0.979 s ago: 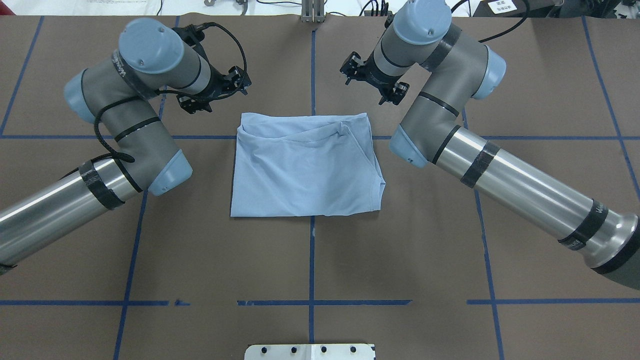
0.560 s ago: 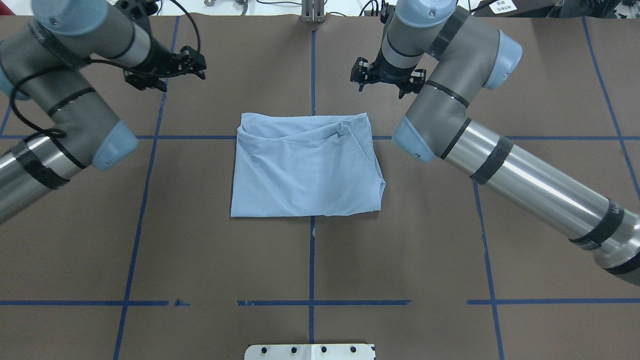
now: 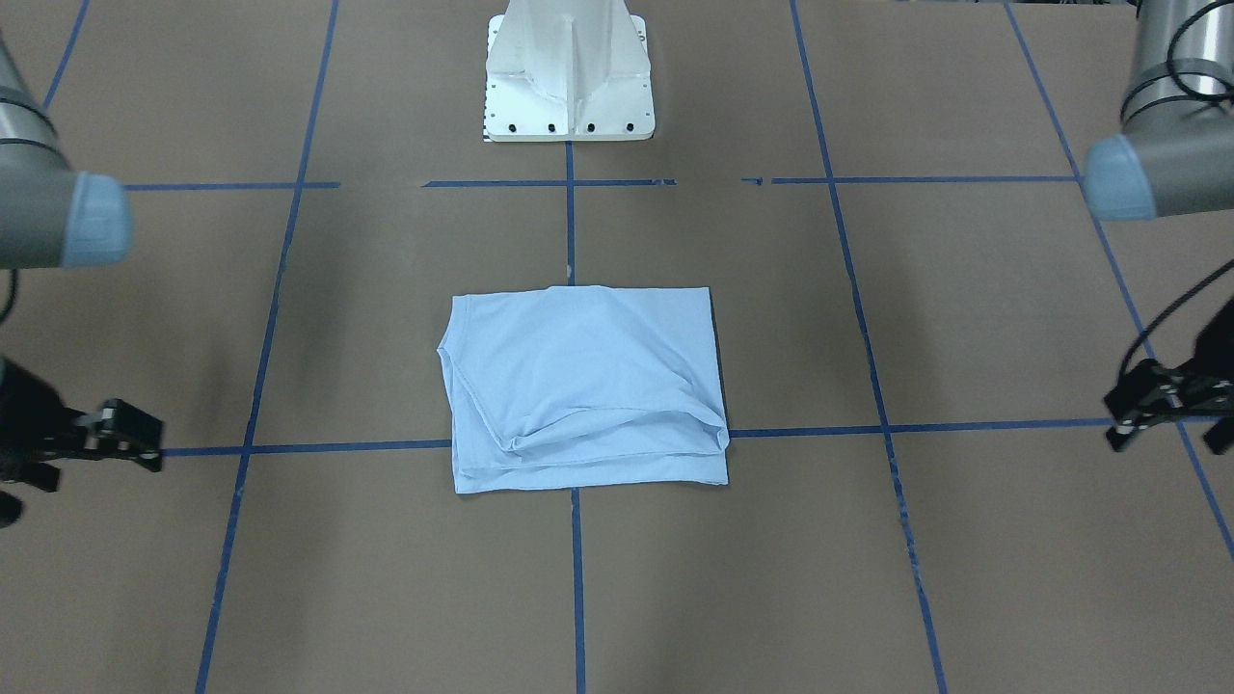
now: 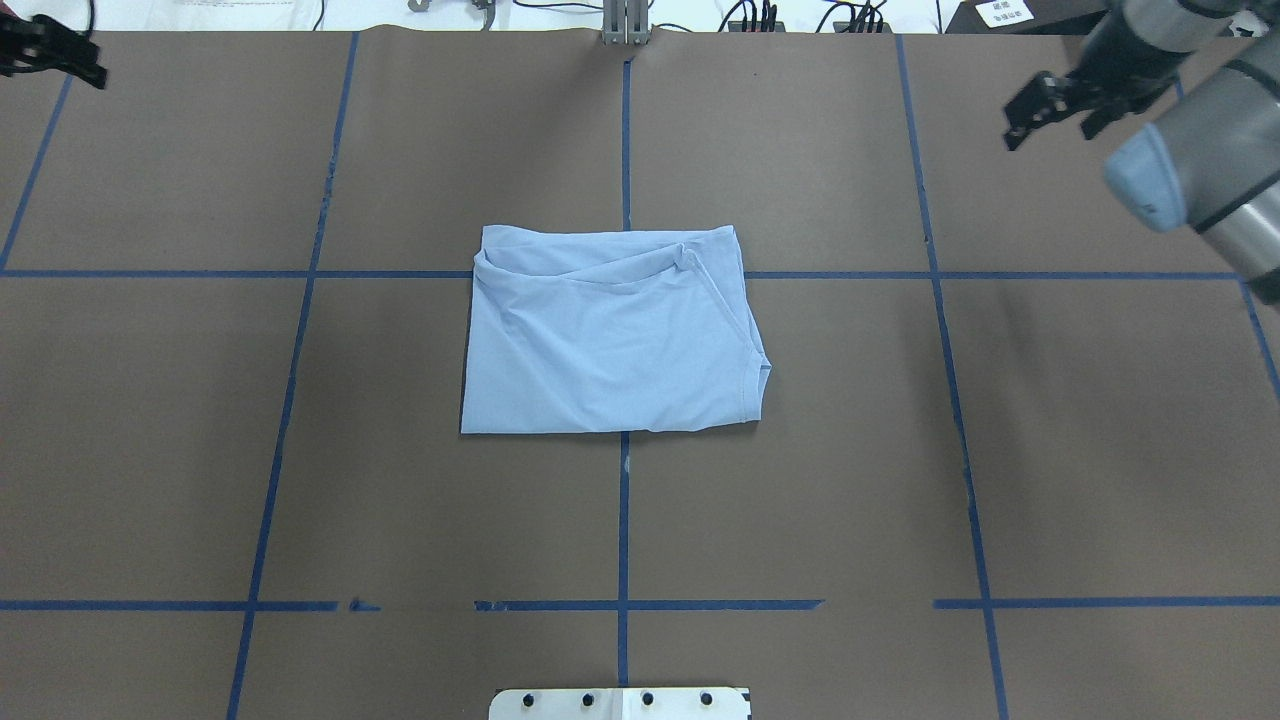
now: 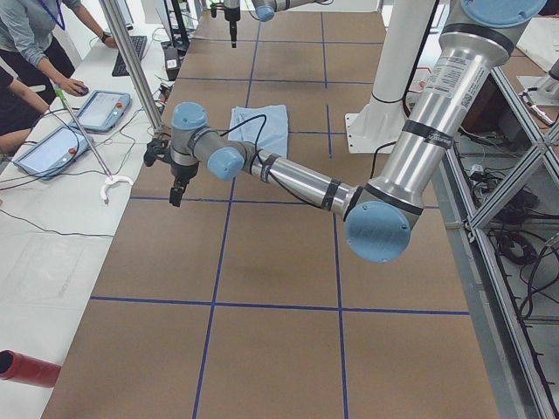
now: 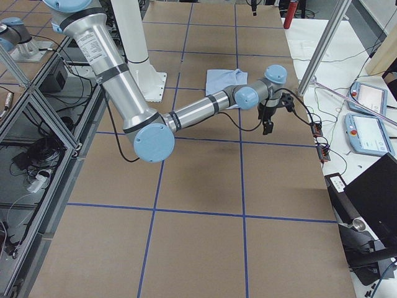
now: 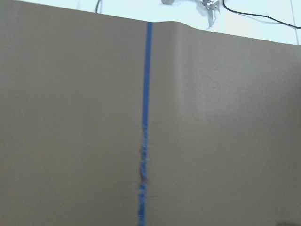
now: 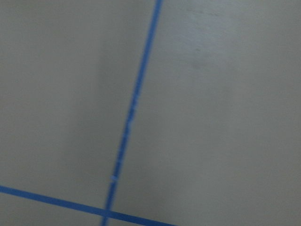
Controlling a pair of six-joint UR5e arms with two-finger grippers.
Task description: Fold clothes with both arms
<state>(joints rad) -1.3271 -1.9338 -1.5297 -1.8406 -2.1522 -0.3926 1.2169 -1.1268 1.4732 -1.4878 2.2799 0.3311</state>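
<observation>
Left arm (image 5: 297,179) and right arm (image 6: 192,112) reach out to opposite sides.
Left gripper (image 3: 1120,422) and right gripper (image 3: 143,441) point down, jaws parted, holding nothing.

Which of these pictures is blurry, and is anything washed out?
Right wrist view: blurred throughout, its crossing blue lines soft-edged. Left wrist view: sharper, the tape stripe showing a frayed patch, but the bright band along the top is washed out. Overhead view: evenly lit, the shirt crisp.
</observation>
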